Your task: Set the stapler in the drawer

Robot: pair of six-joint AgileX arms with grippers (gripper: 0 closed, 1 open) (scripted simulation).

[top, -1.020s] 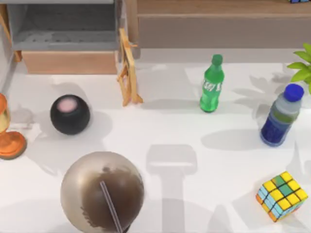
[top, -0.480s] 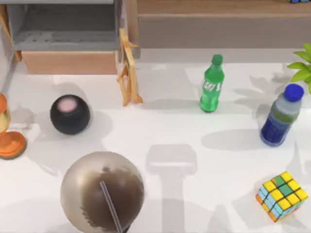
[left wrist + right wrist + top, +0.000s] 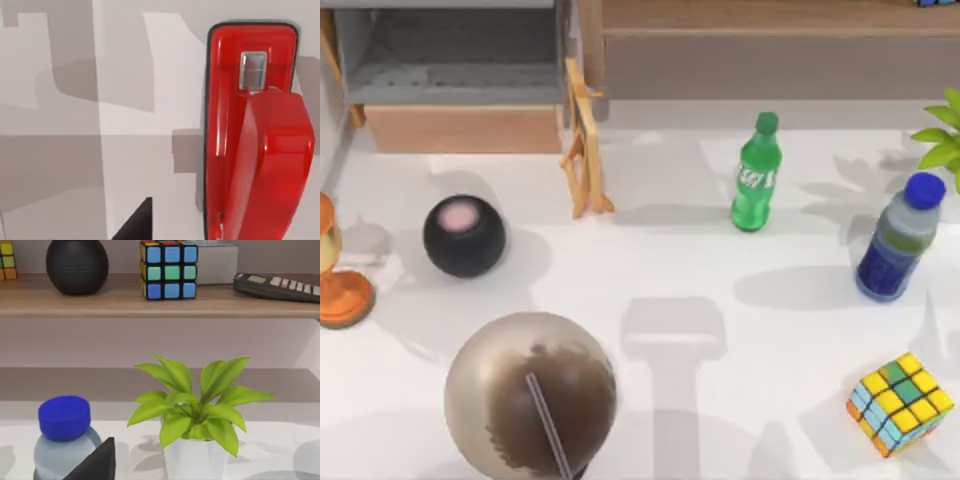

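White table [image 3: 670,270] carries everything. The long wooden shelf [image 3: 770,40] runs along the far edge; the drawer [image 3: 455,70] stands open at the far left, grey interior bare, light-brown front panel facing the table.

Large brownish sphere with a thin rod [image 3: 532,395] sits near the front left. Behind it is a black ball with a pink top [image 3: 464,235]. An orange stand [image 3: 335,285] is at the left edge, and a small wooden easel [image 3: 584,150] is beside the drawer's right corner. On the right are a green bottle [image 3: 756,172], a blue-capped bottle [image 3: 898,237], a potted plant [image 3: 192,415] and a multicoloured cube [image 3: 900,403].

The stapler [image 3: 255,135], glossy red, lies flat on the white surface directly under the left wrist camera, well apart from the drawer as far as I can judge; its place in the top view is not recoverable. A dark wedge at the wrist view's lower edge is possibly a fingertip; how far the left fingers are apart: cannot tell. Same for the right arm, which faces the shelf and plant.

Progress: nothing grasped that I can confirm. Pickup, carry to drawer and release all remain.
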